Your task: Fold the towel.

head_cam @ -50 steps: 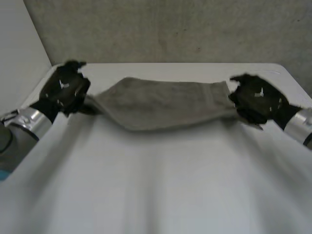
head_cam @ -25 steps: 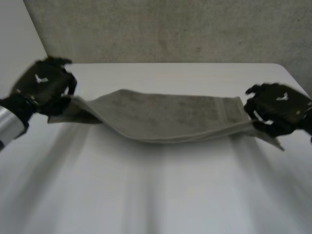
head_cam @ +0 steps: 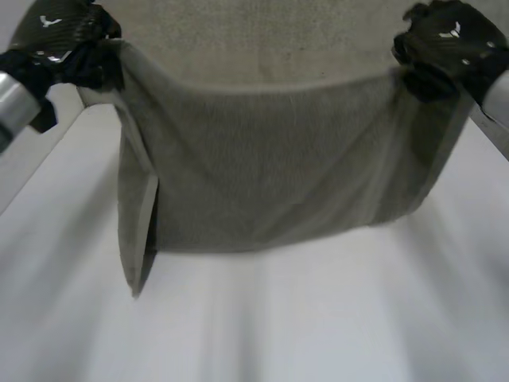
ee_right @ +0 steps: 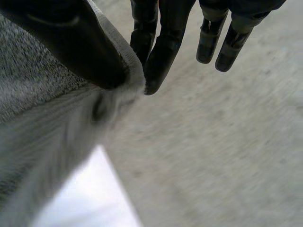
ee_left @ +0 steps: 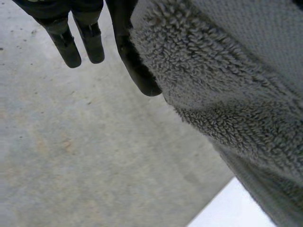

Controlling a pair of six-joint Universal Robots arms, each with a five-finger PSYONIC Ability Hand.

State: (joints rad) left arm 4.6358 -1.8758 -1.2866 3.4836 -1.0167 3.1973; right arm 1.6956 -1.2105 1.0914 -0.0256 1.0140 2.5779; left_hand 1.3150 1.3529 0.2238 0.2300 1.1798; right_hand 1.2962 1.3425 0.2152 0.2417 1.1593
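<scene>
Two hands held the towel (head_cam: 270, 175) up by its upper corners, spread as a hanging sheet above the table (head_cam: 334, 334). Whether its lower edge touched the table could not be told. The left hand (head_cam: 60, 36) gripped the corner on its side: one finger (ee_left: 137, 71) lay against the terry edge, the other fingers straight and free. The right hand (head_cam: 445, 40) pinched the hemmed corner between thumb (ee_right: 71, 42) and one finger (ee_right: 158, 56), its other fingers straight and off the cloth. The step in hand appeared to be the lift before a fold. The next move would call for lowering both corners together, cloth taut, so that the edges meet before either pinch opens.
</scene>
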